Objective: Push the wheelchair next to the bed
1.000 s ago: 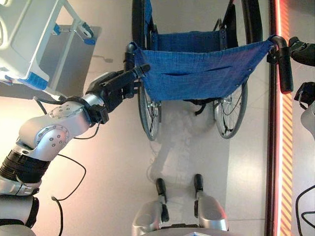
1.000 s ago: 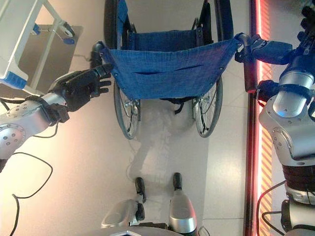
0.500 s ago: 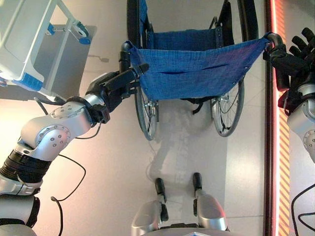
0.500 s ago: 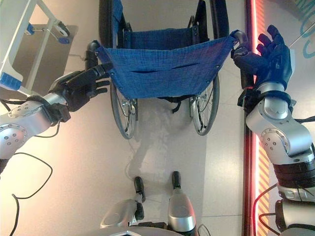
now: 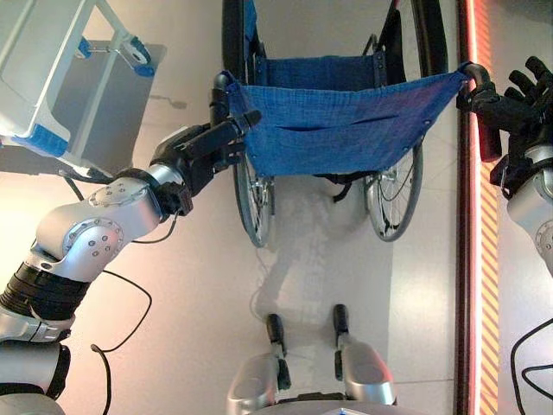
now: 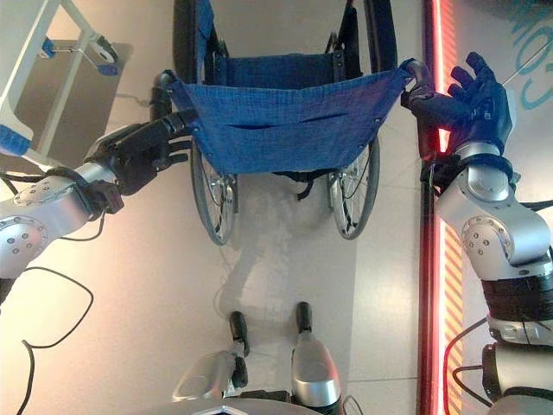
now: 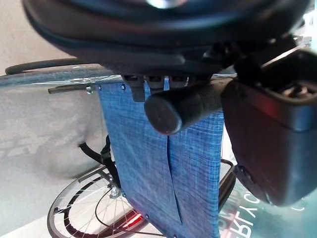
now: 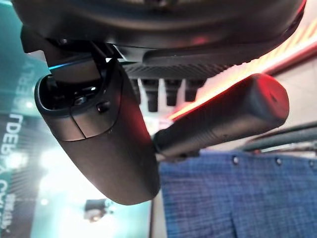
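Observation:
The wheelchair's blue cloth backrest [image 5: 337, 121] faces me, with its big wheels [image 5: 255, 199] below it. My left hand [image 5: 200, 149] lies against the left push handle [image 5: 221, 93], fingers straight along the edge of the cloth. In the left wrist view that handle's end [image 7: 166, 113] sits between the thumb [image 7: 270, 141] and the palm. My right hand [image 6: 473, 97] is at the right push handle [image 6: 416, 76], open with fingers spread. In the right wrist view the grip [image 8: 223, 121] lies across the palm beside the thumb [image 8: 106, 148].
The bed's white and blue frame [image 5: 43, 82] with a caster [image 5: 138, 56] stands at the far left, close to the wheelchair's left wheel. A red lit strip [image 5: 471, 259] runs along the floor on the right, under the right handle.
My right hand has moved in along the right handle and its fingers are still spread. The left hand stays at the left handle. The whole picture has drifted a little.

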